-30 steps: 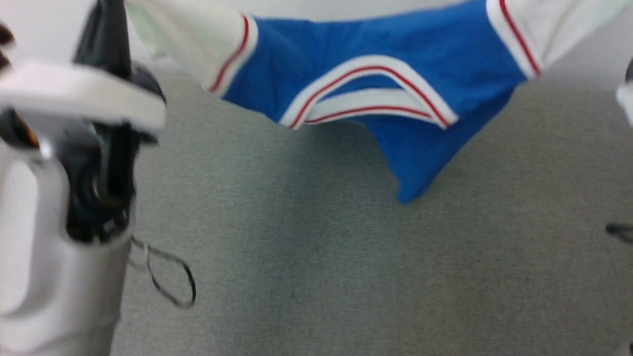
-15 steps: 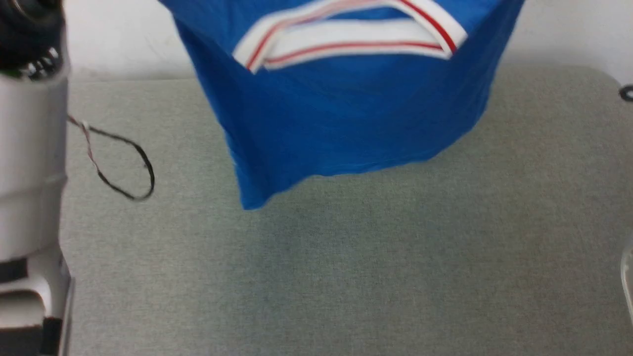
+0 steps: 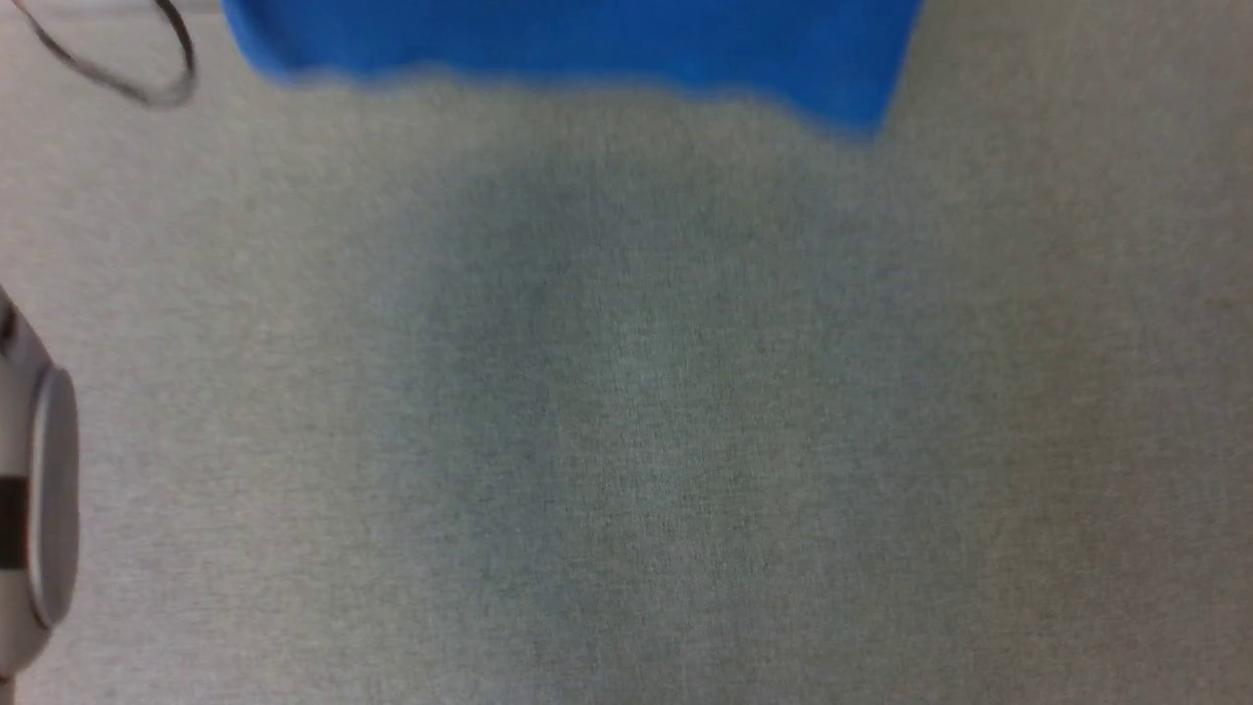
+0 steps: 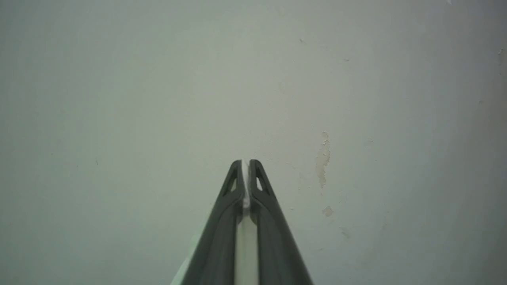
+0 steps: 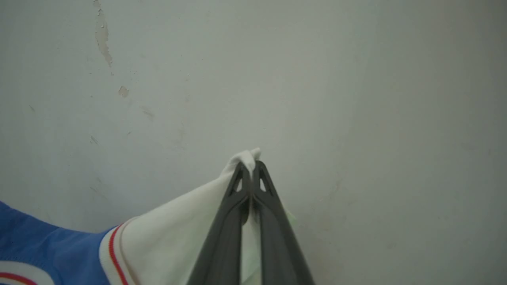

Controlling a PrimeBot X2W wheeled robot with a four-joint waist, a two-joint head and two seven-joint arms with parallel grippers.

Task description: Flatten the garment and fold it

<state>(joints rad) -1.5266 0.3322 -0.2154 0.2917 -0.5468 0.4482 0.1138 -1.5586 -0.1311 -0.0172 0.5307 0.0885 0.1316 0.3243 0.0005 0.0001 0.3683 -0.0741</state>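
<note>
Soft, even light; the head view is motion-blurred, with a diffuse shadow on the grey surface [image 3: 626,411].

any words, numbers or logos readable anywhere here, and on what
No text can be read.
jersey: plain blue cloth in the head view, blurred, no lettering in sight.
white sleeve: a red stripe in the right wrist view, no text.
wall: chipped paint, no sign.
</note>
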